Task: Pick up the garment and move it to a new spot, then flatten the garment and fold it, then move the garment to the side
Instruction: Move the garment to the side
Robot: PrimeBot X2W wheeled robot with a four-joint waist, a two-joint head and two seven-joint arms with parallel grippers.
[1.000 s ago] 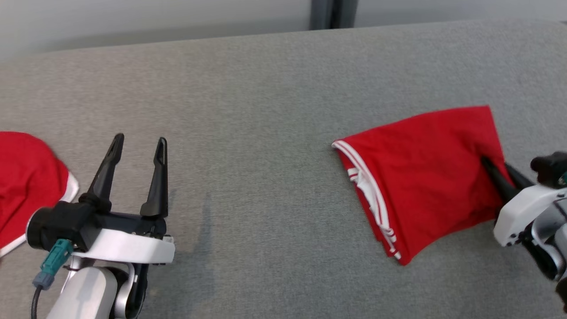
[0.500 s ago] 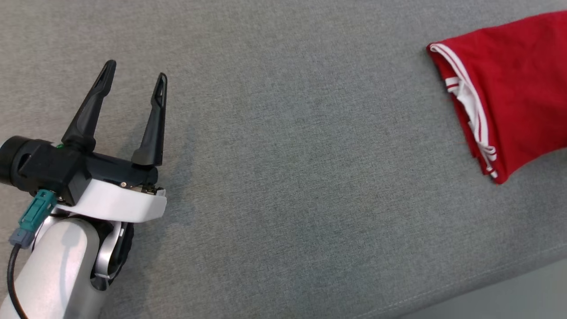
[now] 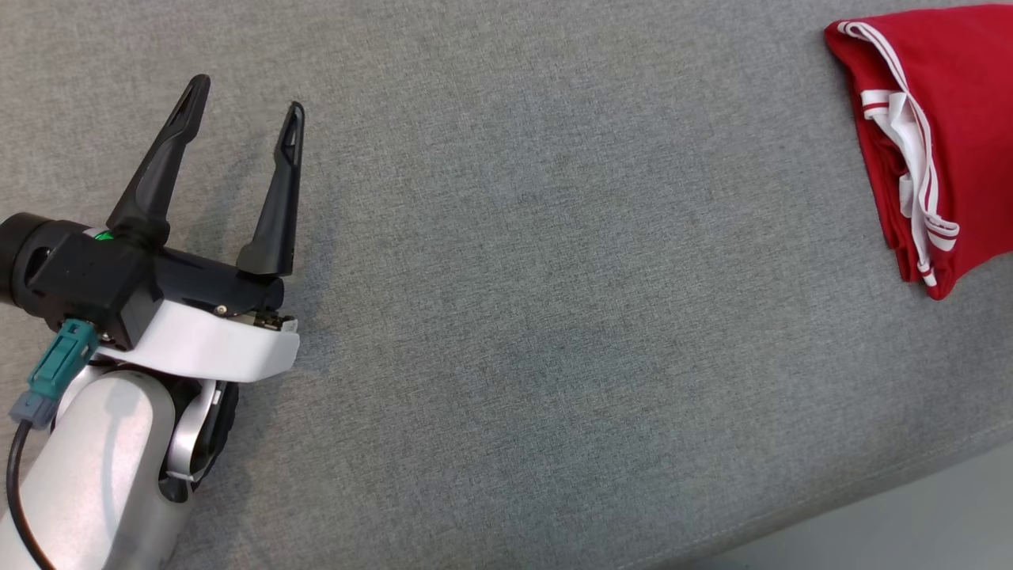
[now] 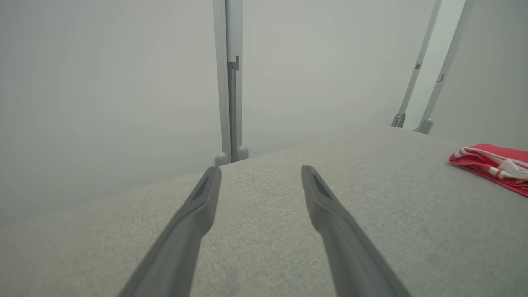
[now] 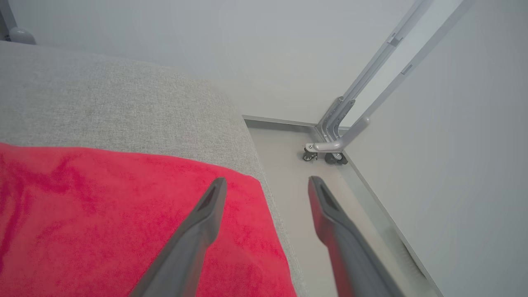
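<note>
Head view shows the folded red garment [image 3: 950, 119] lying at the far right of the grey fabric counter [image 3: 554, 277], with its white-striped edges facing the middle. The left pincer [image 3: 247, 93] sits well apart from it at the lower left, fingers spread wide with nothing between them. The right wrist view looks along the right pincer [image 5: 267, 180], also spread and empty. One finger is over the red cloth by the counter's edge and the other is over the pale floor [image 5: 288, 165]. Whether that finger touches the cloth, I cannot quite tell. A wheeled metal frame [image 5: 330, 152] stands in the corner beyond.
</note>
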